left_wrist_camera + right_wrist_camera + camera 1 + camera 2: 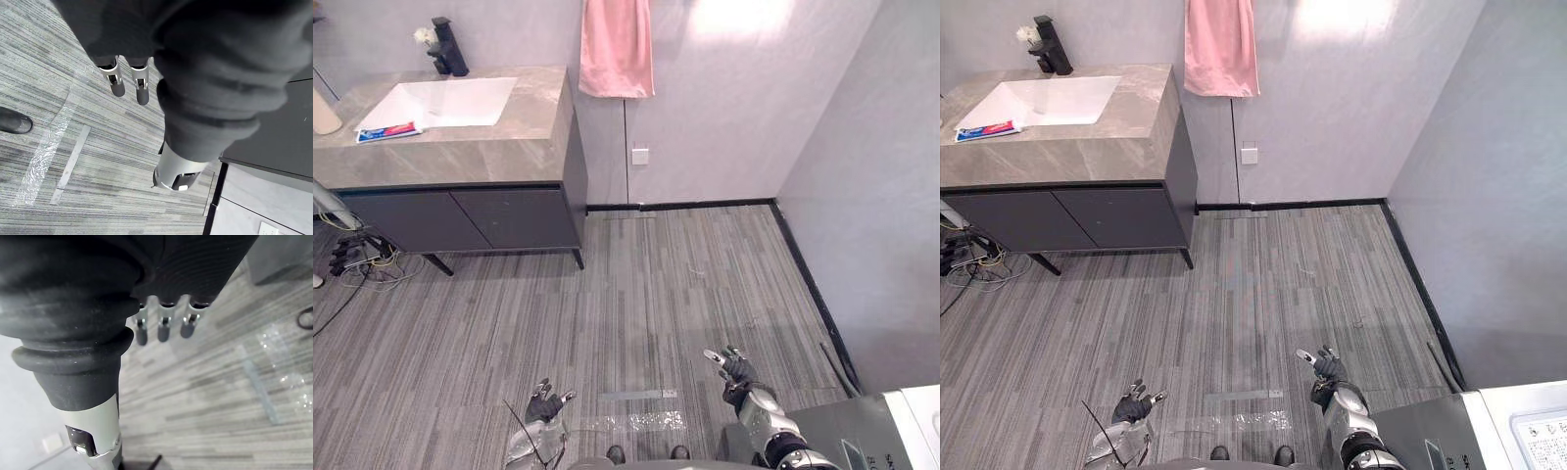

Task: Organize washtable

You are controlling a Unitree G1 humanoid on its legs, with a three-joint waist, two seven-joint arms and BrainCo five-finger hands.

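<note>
Your left hand hangs low over the grey striped floor. Its fingers are straight and loosely spread, and it holds nothing. Your right hand hangs just as low. Its fingers are relaxed and apart from the thumb, and it is empty too.

On the floor between the two hands lies a crinkled strip of clear tape. Just beside the right hand, on its outer side, stands a grey and white machine.

The grey stone-look tabletop of the dark washtable cabinet is well ahead of both hands, off to the left of your left hand. A white rectangular sink is set into it, with a black faucet at the sink's far edge. A red, white and blue toothpaste tube lies flat on the tabletop, touching or just beside the sink's near left corner.

On the wall far ahead of the hands, just right of the tabletop, hangs a pink towel. A white wall socket sits below it.
</note>
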